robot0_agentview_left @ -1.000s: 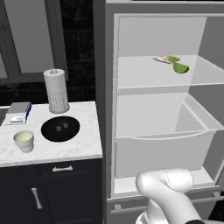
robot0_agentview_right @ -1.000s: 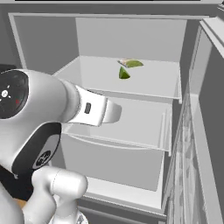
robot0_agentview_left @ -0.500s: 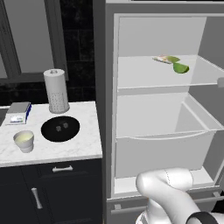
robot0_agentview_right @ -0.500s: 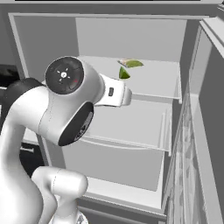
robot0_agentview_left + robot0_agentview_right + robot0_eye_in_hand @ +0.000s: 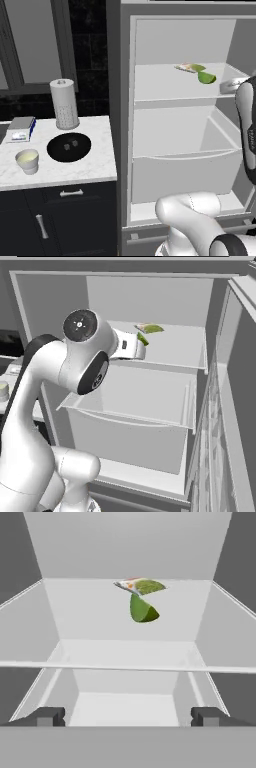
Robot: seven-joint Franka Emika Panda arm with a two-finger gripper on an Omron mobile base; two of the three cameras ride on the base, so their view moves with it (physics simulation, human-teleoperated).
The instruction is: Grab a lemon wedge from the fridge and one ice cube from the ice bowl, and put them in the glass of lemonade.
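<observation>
early in the task: nothing picked yet. lemon wedge [image 5: 143, 609] lying on the upper shelf of the open fridge [image 5: 125, 125], far right, touching or just beside a pale flat item [image 5: 137, 585], perhaps another slice. gripper [image 5: 128, 716] level with the shelf edge, jaws spread wide and empty, well short of the wedge. left to do: wedge, ice, both drops. on the counter in the left base view: ice bowl [image 5: 69, 147] and, near left of it, glass of lemonade [image 5: 27, 161].
</observation>
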